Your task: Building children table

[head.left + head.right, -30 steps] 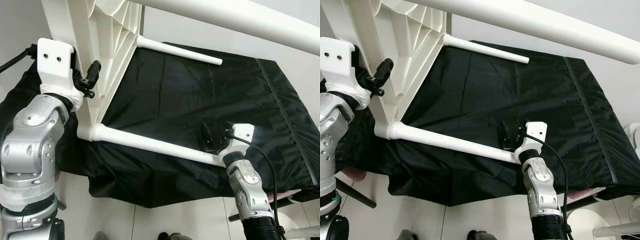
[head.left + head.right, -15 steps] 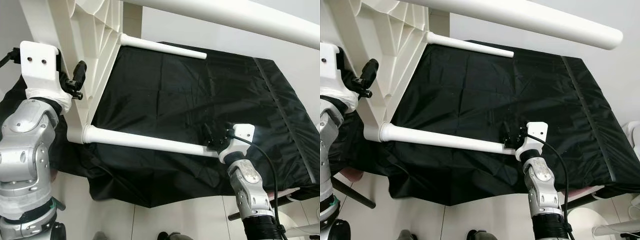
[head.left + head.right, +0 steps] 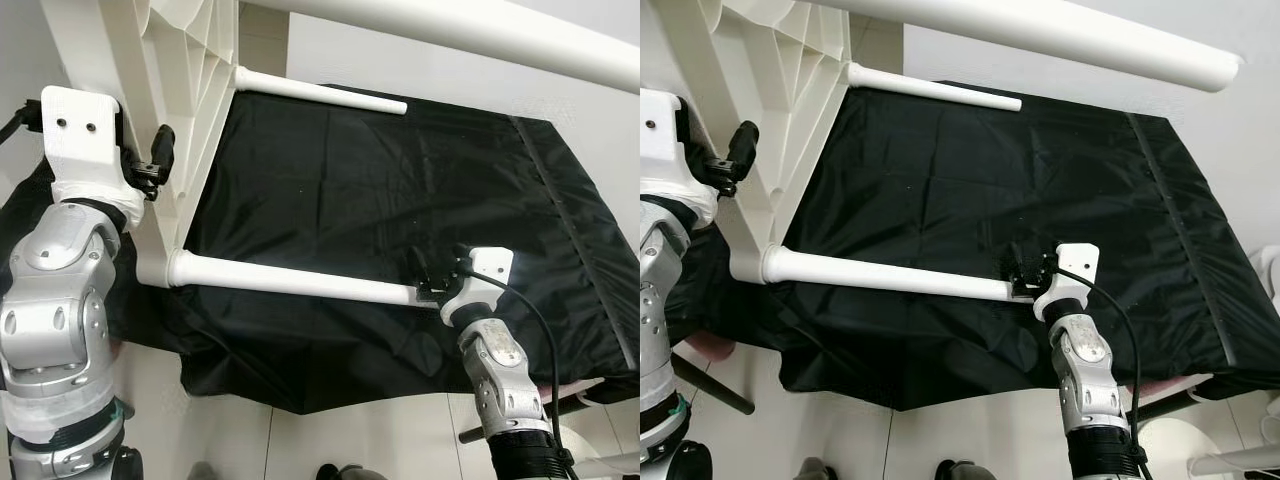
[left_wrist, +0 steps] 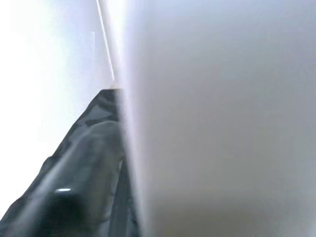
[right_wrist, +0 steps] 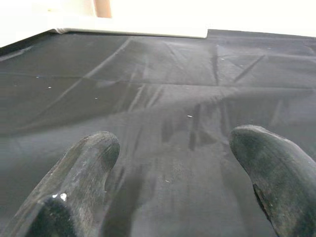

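Observation:
The white children's table (image 3: pixel 190 60) stands tipped on its side at the left, its ribbed underside facing the black cloth. My left gripper (image 3: pixel 158 158) is shut on the tabletop's edge; one black finger lies on the ribbed side, the other is hidden behind the board. Three round white legs stick out to the right: a near leg (image 3: pixel 290 282), a far leg (image 3: pixel 320 92) and a top leg (image 3: pixel 480 30). My right gripper (image 3: pixel 428 275) hovers at the near leg's free tip, open, its fingers (image 5: pixel 79 173) over the cloth with nothing between them.
A black cloth (image 3: pixel 400 180) covers a low surface under the legs and hangs over its front edge. Pale floor tiles (image 3: pixel 970 430) lie in front. A dark rod (image 3: pixel 710 392) slants at lower left, and white parts (image 3: pixel 1230 455) sit at lower right.
The left arm has drawn the table to the left. The near leg's tip, which lay under my right wrist, now ends just at the right gripper's fingers. The right arm hardly moved.

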`<state>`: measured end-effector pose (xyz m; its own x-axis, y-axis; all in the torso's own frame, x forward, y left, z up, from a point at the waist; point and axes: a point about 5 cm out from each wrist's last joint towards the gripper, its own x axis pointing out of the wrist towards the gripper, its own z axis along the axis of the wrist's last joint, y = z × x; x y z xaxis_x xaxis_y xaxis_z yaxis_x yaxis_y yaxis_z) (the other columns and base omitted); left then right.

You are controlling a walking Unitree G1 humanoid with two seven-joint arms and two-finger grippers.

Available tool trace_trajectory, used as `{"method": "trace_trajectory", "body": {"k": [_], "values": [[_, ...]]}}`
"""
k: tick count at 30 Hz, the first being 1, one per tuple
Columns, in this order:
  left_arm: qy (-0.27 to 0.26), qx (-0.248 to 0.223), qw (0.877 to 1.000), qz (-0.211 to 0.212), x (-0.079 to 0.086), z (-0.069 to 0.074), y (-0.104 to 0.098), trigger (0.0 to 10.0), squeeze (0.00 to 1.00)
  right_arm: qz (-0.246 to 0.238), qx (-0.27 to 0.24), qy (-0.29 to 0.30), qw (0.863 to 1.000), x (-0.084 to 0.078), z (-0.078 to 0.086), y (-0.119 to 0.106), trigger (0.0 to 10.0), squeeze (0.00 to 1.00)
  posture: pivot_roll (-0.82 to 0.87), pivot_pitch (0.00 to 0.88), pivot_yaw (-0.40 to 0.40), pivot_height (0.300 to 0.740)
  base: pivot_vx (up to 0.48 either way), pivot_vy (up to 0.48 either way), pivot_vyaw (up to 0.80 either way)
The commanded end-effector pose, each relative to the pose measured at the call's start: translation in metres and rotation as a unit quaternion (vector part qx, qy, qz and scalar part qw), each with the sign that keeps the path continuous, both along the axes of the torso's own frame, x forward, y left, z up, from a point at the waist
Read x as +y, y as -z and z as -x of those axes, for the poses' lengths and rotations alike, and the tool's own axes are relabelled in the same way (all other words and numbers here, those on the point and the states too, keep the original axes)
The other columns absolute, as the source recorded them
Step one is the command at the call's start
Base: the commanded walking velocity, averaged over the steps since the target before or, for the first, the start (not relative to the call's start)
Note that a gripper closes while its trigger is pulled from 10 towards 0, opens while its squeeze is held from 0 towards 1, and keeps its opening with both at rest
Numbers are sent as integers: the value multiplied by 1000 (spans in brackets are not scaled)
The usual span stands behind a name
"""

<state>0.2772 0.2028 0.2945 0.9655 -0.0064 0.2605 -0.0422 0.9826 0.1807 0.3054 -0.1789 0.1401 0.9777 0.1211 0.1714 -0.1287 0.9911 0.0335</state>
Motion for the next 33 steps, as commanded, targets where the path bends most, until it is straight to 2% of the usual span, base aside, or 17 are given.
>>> {"method": "trace_trajectory", "body": {"k": [1,6,7,8,10,14,18,20,22,23,25,28,33], "values": [[-64,-22,998,13,5,2,2,10000,1000,2,6,8,1000,-6,1,4,10000,0,99,120,-97,740,0,0,0],[-45,-31,999,3,1,4,1,10000,1000,2,7,8,1000,-6,1,4,10000,0,100,120,-97,740,0,0,0],[-22,-35,999,-1,-3,6,2,10000,0,2,7,8,1000,-6,1,5,10000,0,99,119,-97,740,0,0,0],[-22,-35,999,-1,-3,6,2,10000,0,2,7,8,1000,-6,1,5,10000,0,99,119,-97,740,0,0,0],[23,-47,999,-12,-10,15,4,10000,0,4,6,7,1000,-6,2,5,10000,0,101,121,-95,740,0,0,0],[103,-68,992,23,-17,29,1,10000,0,4,9,6,1000,-5,2,7,10000,0,105,124,-95,740,0,0,0],[121,-76,990,15,-20,34,1,10000,0,3,10,5,1000,-5,1,8,10000,0,117,131,-98,740,0,0,0],[137,-71,988,20,-21,36,2,10000,0,3,10,3,1000,-4,1,8,10000,0,117,131,-98,740,0,0,0],[190,-60,979,32,-25,46,8,10000,0,2,10,-1,1000,-1,-1,7,10000,0,126,134,-102,740,0,0,0],[190,-60,979,32,-25,46,8,10000,0,2,10,-1,1000,-1,-1,7,10000,0,126,134,-102,740,0,0,0],[235,-42,971,18,-29,56,14,10000,0,1,11,-6,1000,0,-2,7,10000,0,133,138,-110,740,0,0,0],[250,-34,968,-3,-30,64,20,10000,0,2,11,-10,1000,2,-4,7,10000,0,136,140,-113,740,0,0,0],[262,-11,965,-12,-26,71,27,10000,0,4,12,-15,1000,3,-5,7,10000,0,146,144,-122,740,0,0,0]]}}
